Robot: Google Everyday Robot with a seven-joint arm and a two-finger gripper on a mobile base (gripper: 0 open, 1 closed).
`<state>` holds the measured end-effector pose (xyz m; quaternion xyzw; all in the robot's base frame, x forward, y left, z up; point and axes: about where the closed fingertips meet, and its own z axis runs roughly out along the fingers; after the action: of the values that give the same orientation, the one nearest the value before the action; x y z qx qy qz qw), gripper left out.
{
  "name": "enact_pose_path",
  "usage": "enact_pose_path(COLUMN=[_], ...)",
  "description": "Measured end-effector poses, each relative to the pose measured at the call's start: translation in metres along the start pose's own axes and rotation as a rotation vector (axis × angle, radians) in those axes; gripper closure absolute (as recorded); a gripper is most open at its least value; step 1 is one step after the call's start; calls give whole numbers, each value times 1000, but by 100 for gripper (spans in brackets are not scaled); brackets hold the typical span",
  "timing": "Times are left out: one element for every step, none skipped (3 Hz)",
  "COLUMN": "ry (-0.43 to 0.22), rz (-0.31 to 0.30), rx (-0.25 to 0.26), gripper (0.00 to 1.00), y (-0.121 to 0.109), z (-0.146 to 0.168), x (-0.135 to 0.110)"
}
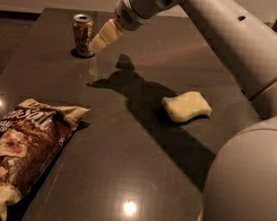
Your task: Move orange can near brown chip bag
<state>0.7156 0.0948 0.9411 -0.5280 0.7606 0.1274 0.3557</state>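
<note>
The orange can (pixel 82 34) stands upright at the far left of the dark table (pixel 137 163). The brown chip bag (pixel 15 150) lies flat at the near left corner, well apart from the can. My gripper (pixel 100 41) hangs from the arm that reaches in from the right. Its pale tip is just right of the can, at about the height of the can's top, very close to its side.
A pale yellow wavy sponge (pixel 186 106) lies right of the table's middle. The arm's shadow (pixel 144 103) runs across the table between can and sponge. The table's left edge is close to the can and the bag.
</note>
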Motion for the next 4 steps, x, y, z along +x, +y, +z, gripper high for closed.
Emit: enact_pose_path(ry=[-17, -26, -27, -24], rz=[72, 118, 136, 140], rx=[36, 95, 131, 140], gripper=[0, 0, 0, 0], y=[-11, -17, -20, -21], z=[18, 42, 61, 77], x=[-16, -31, -44, -56])
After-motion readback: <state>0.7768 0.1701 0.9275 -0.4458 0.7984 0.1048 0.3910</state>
